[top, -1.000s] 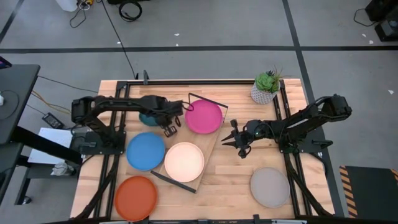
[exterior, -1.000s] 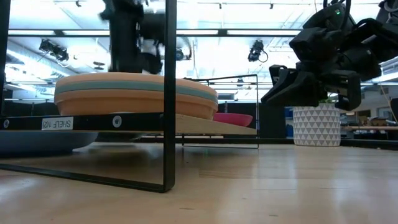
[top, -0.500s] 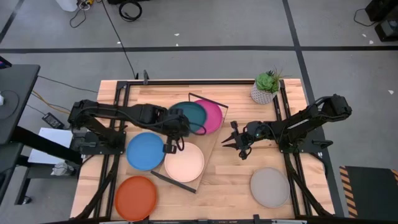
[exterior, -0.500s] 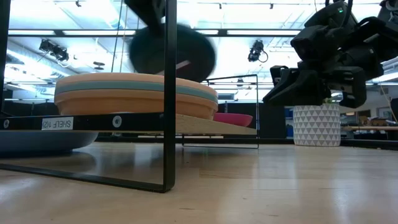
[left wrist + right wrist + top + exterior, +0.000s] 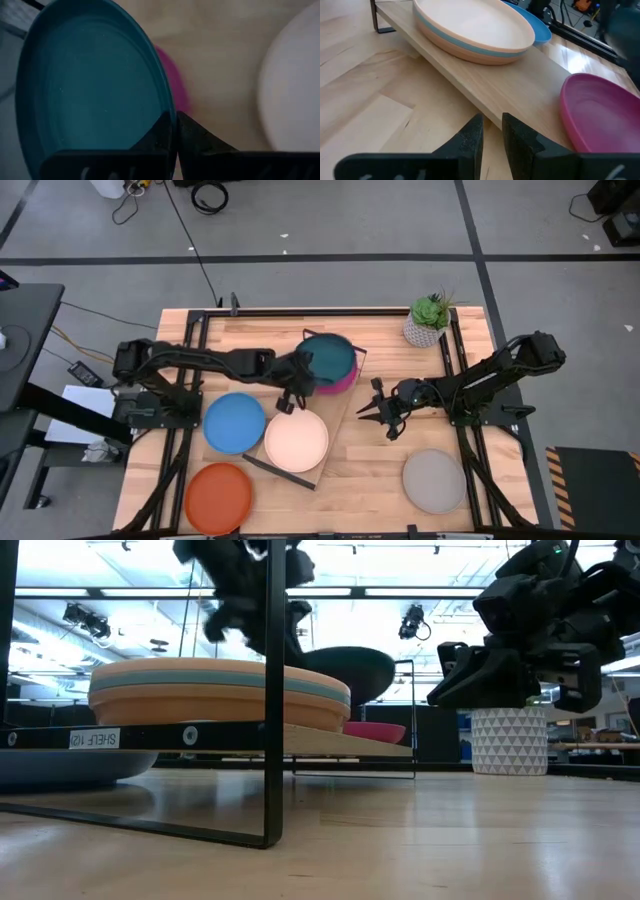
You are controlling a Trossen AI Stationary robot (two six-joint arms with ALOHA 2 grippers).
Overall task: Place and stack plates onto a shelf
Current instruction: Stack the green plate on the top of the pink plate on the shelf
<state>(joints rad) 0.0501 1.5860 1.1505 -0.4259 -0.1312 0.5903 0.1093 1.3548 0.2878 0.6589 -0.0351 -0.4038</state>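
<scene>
My left gripper (image 5: 300, 380) is shut on the dark teal plate (image 5: 328, 357), which hovers over the magenta plate (image 5: 346, 384) at the far end of the shelf (image 5: 338, 422). In the low view the teal plate (image 5: 350, 668) hangs tilted above the magenta plate (image 5: 375, 730). A stack topped by a cream plate (image 5: 296, 440), with a light blue band (image 5: 445, 37) below it, rests on the shelf's near end. My right gripper (image 5: 362, 410) waits right of the shelf, its fingers almost together, holding nothing. My left gripper pinches the teal plate's rim (image 5: 167, 107) between its two fingers (image 5: 192, 135), which lie across the edge. It reaches in from the table's left. The plate is lifted clear and tilted, its far side over the magenta plate (image 5: 176, 90).
A blue plate (image 5: 235, 422) lies on the table left of the shelf, an orange-red plate (image 5: 218, 498) at the near left and a grey plate (image 5: 434, 480) at the near right. A potted plant (image 5: 428, 320) stands at the far right. The shelf's black wire frame (image 5: 272, 690) stands at its near end.
My left gripper has carried the teal plate from left of the shelf toward the table's right, lifted clear, until it hangs over the magenta plate. The plate has tipped as it moved.
</scene>
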